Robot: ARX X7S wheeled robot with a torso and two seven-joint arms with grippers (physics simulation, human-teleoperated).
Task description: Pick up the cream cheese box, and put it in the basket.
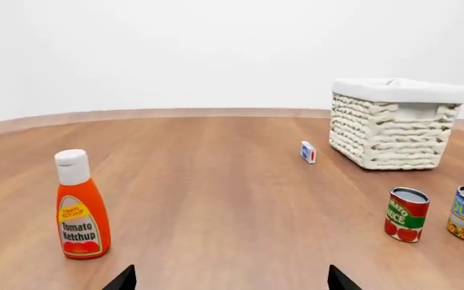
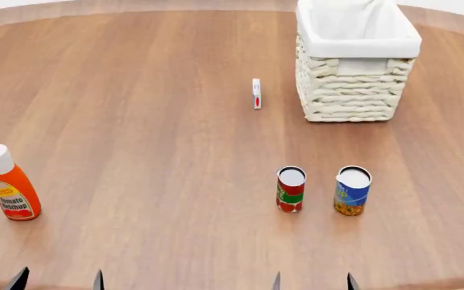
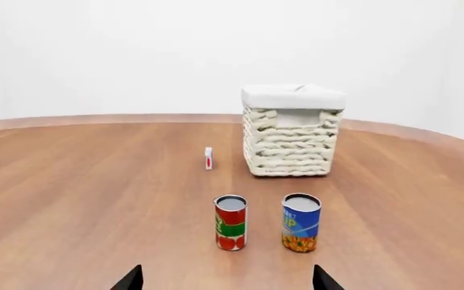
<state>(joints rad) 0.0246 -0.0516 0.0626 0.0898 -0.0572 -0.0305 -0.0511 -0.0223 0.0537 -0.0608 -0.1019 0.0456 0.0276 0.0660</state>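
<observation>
Cream cheese box (image 2: 256, 93), a small thin white carton with red and blue marks, stands on edge on the brown wooden bench (image 2: 151, 151), just beside the large cream-white woven wicker basket (image 2: 353, 90) with its white cloth lining, on that basket's left in the head view and apart from it.

Standing so narrow and upright, the carton will likely tip or skid if a finger touches it before both have closed on it. Its closeness to the basket wall also leaves little room on that side, so a wide approach could knock the wicker. Between the box and the robot stand a red-and-green can (image 2: 291, 189) and a blue-and-yellow can (image 2: 352, 191), side by side; a low reach by the right arm could clip them. An orange tomato ketchup bottle (image 2: 10, 184) with a white cap stands well off to the left, out of the likely path.

Both grippers are well apart from the box, at the near edge of the bench. The left gripper (image 2: 58, 280) and the right gripper (image 2: 313, 281) show only dark fingertips, spread wide with nothing between them. The right one lies nearer in line with the box.
</observation>
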